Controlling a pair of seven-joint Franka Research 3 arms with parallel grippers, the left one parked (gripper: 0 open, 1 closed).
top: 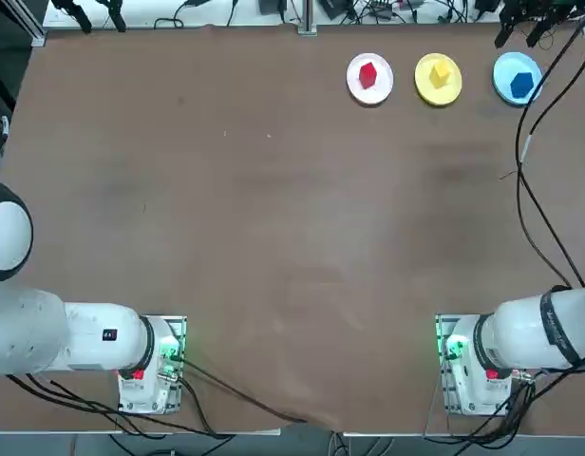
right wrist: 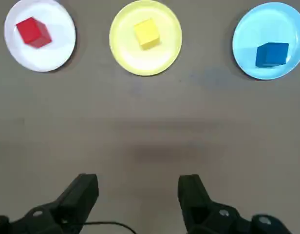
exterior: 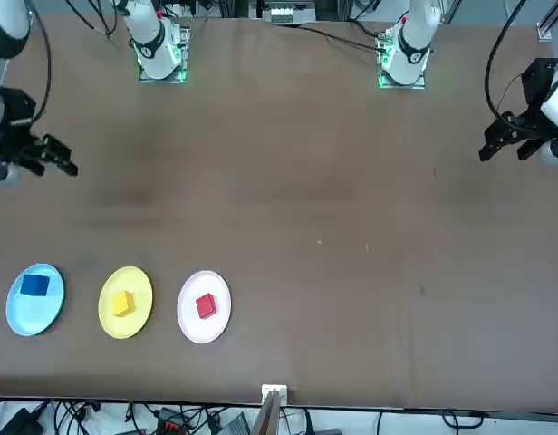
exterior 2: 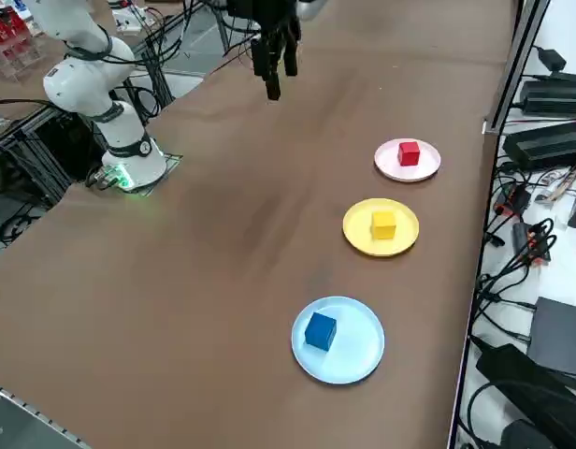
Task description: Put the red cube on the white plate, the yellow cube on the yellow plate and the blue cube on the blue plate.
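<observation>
The right gripper (right wrist: 138, 192) is held high above the bare middle of the table (top: 273, 237), pointing down, its two dark fingers (right wrist: 84, 192) spread wide with nothing between them. In the front view it is seen at the table's edge (exterior: 52, 156), well apart from the plates; in the side view it hangs dark over the far part of the table (exterior 2: 274, 51).

Three small, flat, round plates lie in a row along the far edge, on the robot's right half. A red cube (top: 368, 74) sits on the white plate (top: 354, 87), a yellow cube (top: 440, 73) on the yellow plate (top: 425, 87), and a blue cube (top: 521, 84) on the light blue plate (top: 501, 68). The cubes are solid, smooth blocks, much smaller than the plates. The table is covered in a matt brown surface.

The spread of the fingers is shown plainly by the wrist and side views; from overhead only the arm's white base and upper link (top: 535, 332) are seen.
</observation>
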